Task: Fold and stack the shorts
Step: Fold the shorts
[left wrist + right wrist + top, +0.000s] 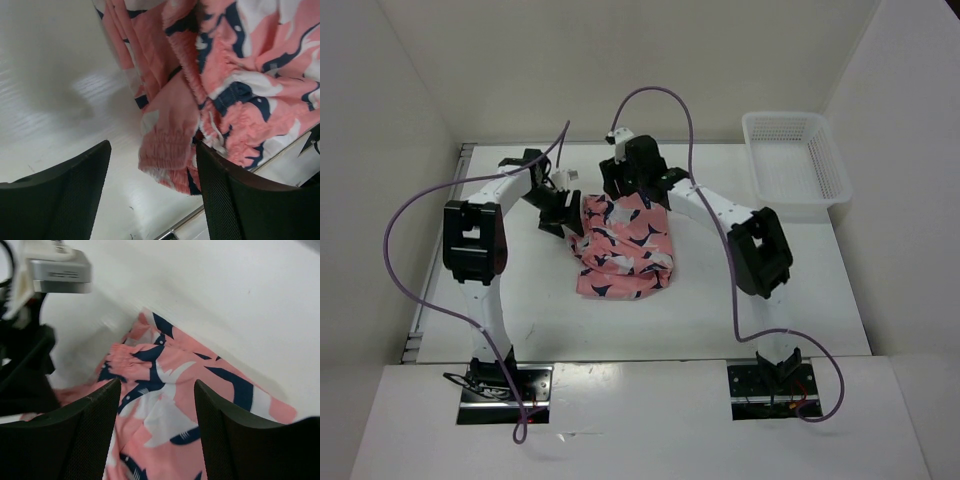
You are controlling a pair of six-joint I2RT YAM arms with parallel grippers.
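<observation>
Lying on the table (790, 300): the shorts (625, 250) (225, 75) (165, 405), a rumpled, partly folded heap near the middle, pink with navy and white shapes
Left claw (563, 213) (152, 150): spread wide at the heap's 10 o'clock corner; in its wrist view a gathered elastic edge sits in the gap, close against the right-hand finger, nothing pinched
Right claw (620, 185) (156, 385): spread, at the heap's 12 o'clock edge; cloth shows below the gap, and whether the fingers touch it cannot be told
Basket (795, 118): white mesh, at 2 o'clock from the shorts, well apart from them
</observation>
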